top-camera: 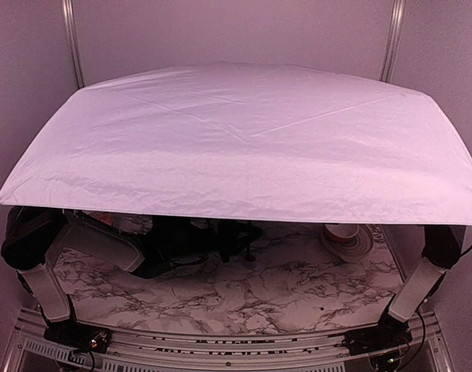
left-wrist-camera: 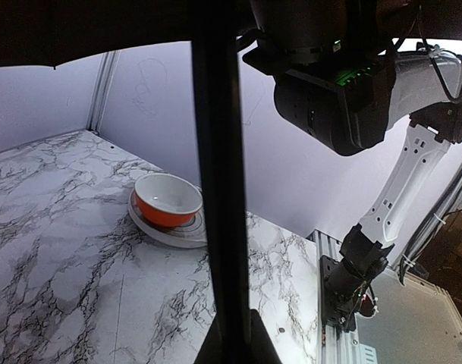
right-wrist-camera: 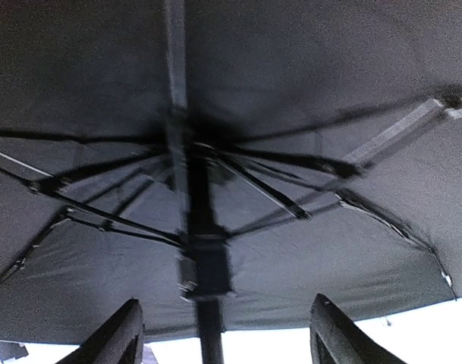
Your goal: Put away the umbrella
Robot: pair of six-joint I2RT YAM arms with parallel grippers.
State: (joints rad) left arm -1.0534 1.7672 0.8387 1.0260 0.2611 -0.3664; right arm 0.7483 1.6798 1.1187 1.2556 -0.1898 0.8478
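Where the umbrella (top-camera: 243, 139) stands: fully open above the marble table (top-camera: 282, 287). Its pale lavender-white canopy fills most of the top view, and both arms reach in under it.
Underside: black fabric, with thin ribs (right-wrist-camera: 268, 189) fanning out from the hub, as the right wrist camera sees it from below.
Shaft (left-wrist-camera: 219, 189): thin and black. It runs straight up the left wrist view, from the bottom edge to the dark canopy.
Left gripper (left-wrist-camera: 234, 337): clamped tight on the lower part of the shaft. Only a dark wedge of it shows at the bottom edge.
Right gripper (right-wrist-camera: 227, 302): jaws wide apart, pointing up at the underside. One finger stands on each side of the shaft and its boxy runner (right-wrist-camera: 204, 273), and no contact is visible.
Right arm (left-wrist-camera: 397, 174): rises from its base at the table edge, with its wrist up close under the canopy.
Bowl (left-wrist-camera: 166, 201): orange and white, upright on a white plate (left-wrist-camera: 174, 235). It sits on the right side of the table, apart from the shaft and below the canopy's edge.
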